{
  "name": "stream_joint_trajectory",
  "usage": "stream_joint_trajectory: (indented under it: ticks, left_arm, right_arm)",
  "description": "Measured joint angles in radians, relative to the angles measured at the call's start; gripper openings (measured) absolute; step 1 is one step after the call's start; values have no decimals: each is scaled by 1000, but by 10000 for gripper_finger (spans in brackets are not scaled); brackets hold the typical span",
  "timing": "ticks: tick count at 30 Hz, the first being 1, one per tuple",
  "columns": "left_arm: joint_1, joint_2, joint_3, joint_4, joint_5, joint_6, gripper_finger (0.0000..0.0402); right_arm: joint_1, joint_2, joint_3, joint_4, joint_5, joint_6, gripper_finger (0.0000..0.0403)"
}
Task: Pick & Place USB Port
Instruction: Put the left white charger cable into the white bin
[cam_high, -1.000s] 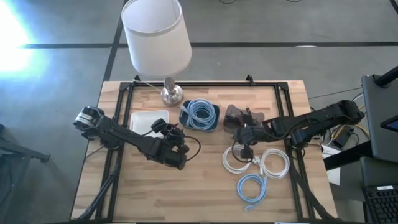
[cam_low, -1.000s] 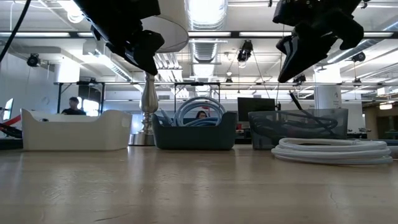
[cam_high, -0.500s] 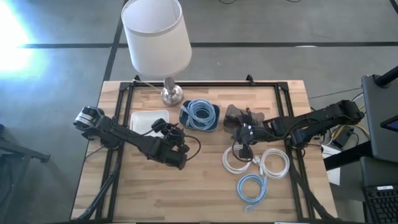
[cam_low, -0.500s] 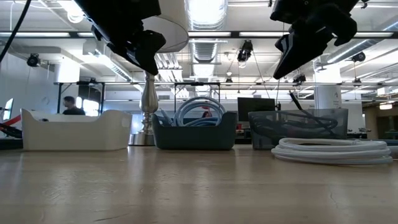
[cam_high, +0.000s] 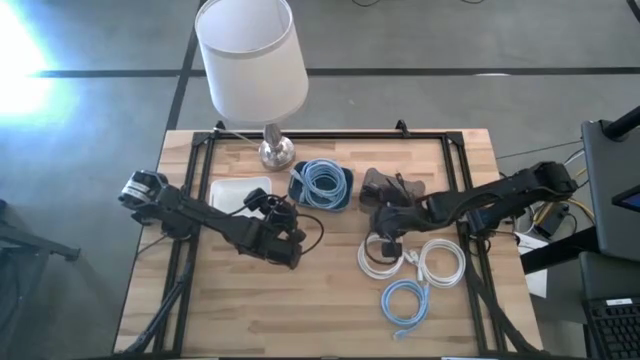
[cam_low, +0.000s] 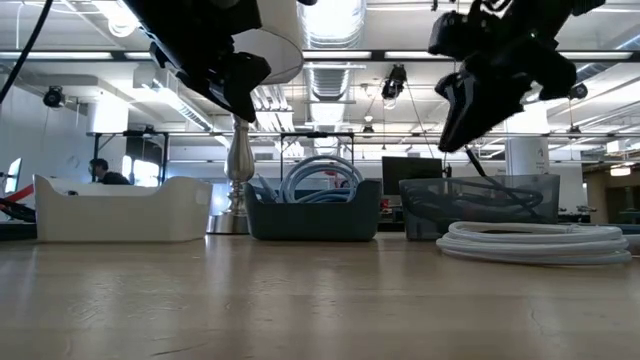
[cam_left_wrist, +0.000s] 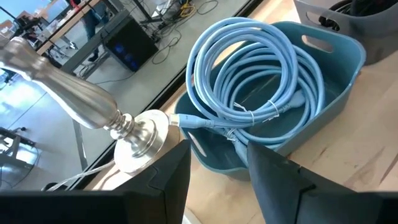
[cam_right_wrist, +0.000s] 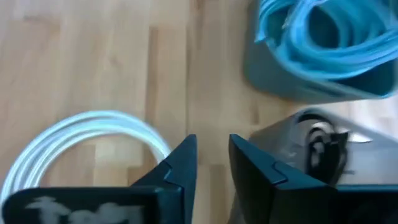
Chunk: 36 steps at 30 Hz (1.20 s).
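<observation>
Two white cable coils (cam_high: 380, 258) (cam_high: 441, 263) and a light blue coil (cam_high: 405, 301) lie flat on the wooden table's right half. Another blue coil (cam_left_wrist: 255, 74) rests inside the blue bin (cam_high: 322, 186). A dark grey bin (cam_high: 384, 187) holding black cable stands to its right, and a white bin (cam_high: 240, 196) to its left. My right gripper (cam_high: 386, 226) hovers open, above the table between the grey bin and the nearest white coil (cam_right_wrist: 81, 134). My left gripper (cam_high: 291, 236) hangs open in the air, near the blue bin's near left corner.
A table lamp (cam_high: 252, 55) with a white shade stands at the far edge; its metal base (cam_left_wrist: 134, 134) sits just left of the blue bin. Black frame rails run along the table's sides. Bare wood lies toward the near left. A person stands far off in the room (cam_low: 100, 172).
My right gripper has come down a little. It stays above the table. The cables and bins have not moved.
</observation>
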Motion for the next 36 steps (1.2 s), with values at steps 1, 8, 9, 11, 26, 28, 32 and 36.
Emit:
stream_joint_trajectory:
  ticks: [1,8,9,11,26,28,32,36]
  left_arm:
    - [2,0,0,0,0,0,163]
    - [16,0,0,0,0,1,163]
    - [18,0,0,0,0,1,163]
    - [21,0,0,1,0,1,163]
    - [24,0,0,1,1,4,163]
    - [24,0,0,1,1,8,163]
    - [24,0,0,1,1,8,163]
    - [24,0,0,1,9,9,163]
  right_arm:
    - [1,10,0,-4,-20,1,96]
    - [2,105,2,-6,-212,-14,134]
    - [2,120,2,-6,-212,-18,138]
    - [1,152,3,-6,-212,-46,147]
    - [-14,397,58,-2,-116,-88,166]
    - [-14,399,69,-11,-117,-88,159]
    - [-13,398,79,-15,-126,-87,126]
    - [-14,402,80,10,-123,-87,76]
